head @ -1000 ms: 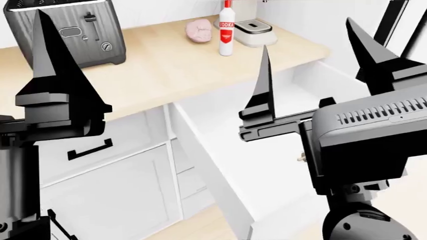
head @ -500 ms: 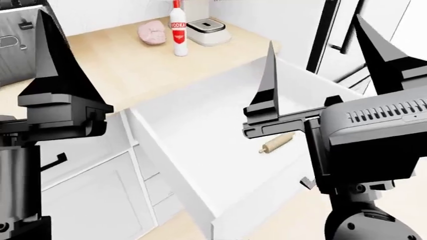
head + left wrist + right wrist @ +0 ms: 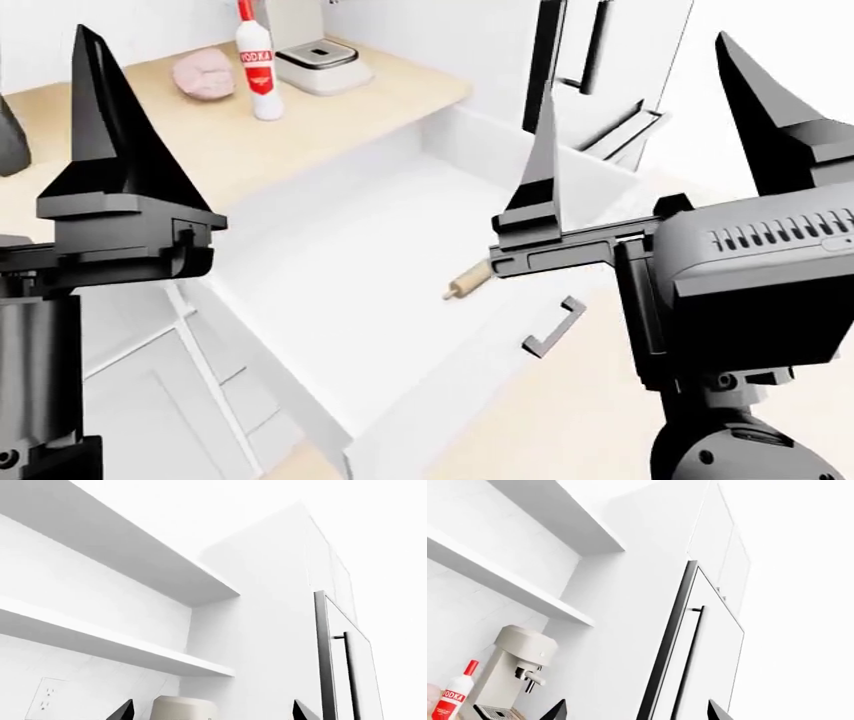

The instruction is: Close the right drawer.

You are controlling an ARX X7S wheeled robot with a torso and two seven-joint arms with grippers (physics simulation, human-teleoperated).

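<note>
The right drawer [image 3: 400,260] is pulled way out, sitting below and between the two tools in the head view. Inside it there's just a rolling pin [image 3: 470,281] lying on the drawer floor, right under the right tool [image 3: 641,120], close to the front wall. The black bar handle [image 3: 555,327] on the drawer front pokes out just below that tool's inner finger.

Both tools are up in the air w/ fingers pointing up. Right tool's fingers are spread wide apart, nothing between them. Left tool [image 3: 94,110]: only one finger in the head view, but the left wrist view shows two tips well apart, so it's spread too, holding nothing.

On the table [image 3: 200,140] beyond the tools: vodka bottle [image 3: 256,62], a pink lump [image 3: 206,74] beside it, and the base of a coffee machine [image 3: 318,66].

Wrist cams don't show the drawer at all. The right one gets the whole coffee machine, the bottle, wall shelves [image 3: 514,585] and a tall fridge door [image 3: 707,650] w/ a black edge and bar handle. The left one shows shelves, a wall outlet [image 3: 44,705] and the fridge.

Bare floor [image 3: 587,420] lies past the drawer front, next to the right arm.
</note>
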